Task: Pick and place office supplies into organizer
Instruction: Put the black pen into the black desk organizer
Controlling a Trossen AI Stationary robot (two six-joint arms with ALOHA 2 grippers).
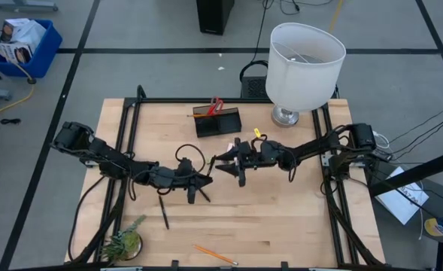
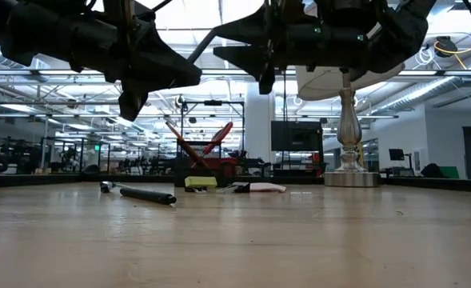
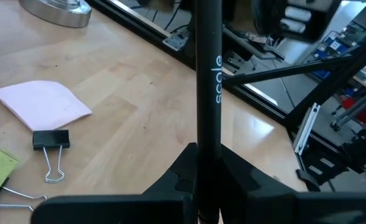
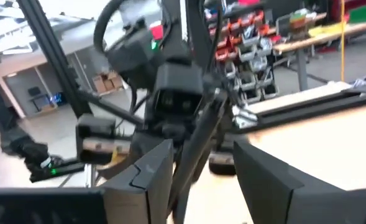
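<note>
Gripping a black pen (image 3: 208,93), the left hand (image 1: 193,184) hangs mid-table, near the right hand (image 1: 225,163).

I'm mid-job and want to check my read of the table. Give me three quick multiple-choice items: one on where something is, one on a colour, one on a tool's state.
1. The red-handled scissors are: A beside the organizer; B standing in the organizer; C behind it.
2. The sticky-note pad is: A yellow; B blue; C pink.
3. The left tool is: A shut on a black pen; B wide open and empty; C shut and empty.

Answers:
1. B, the red handles stick up out of the box.
2. C, the left wrist view shows a pale pink pad.
3. A, the pen runs up from between its closed fingers.
</note>
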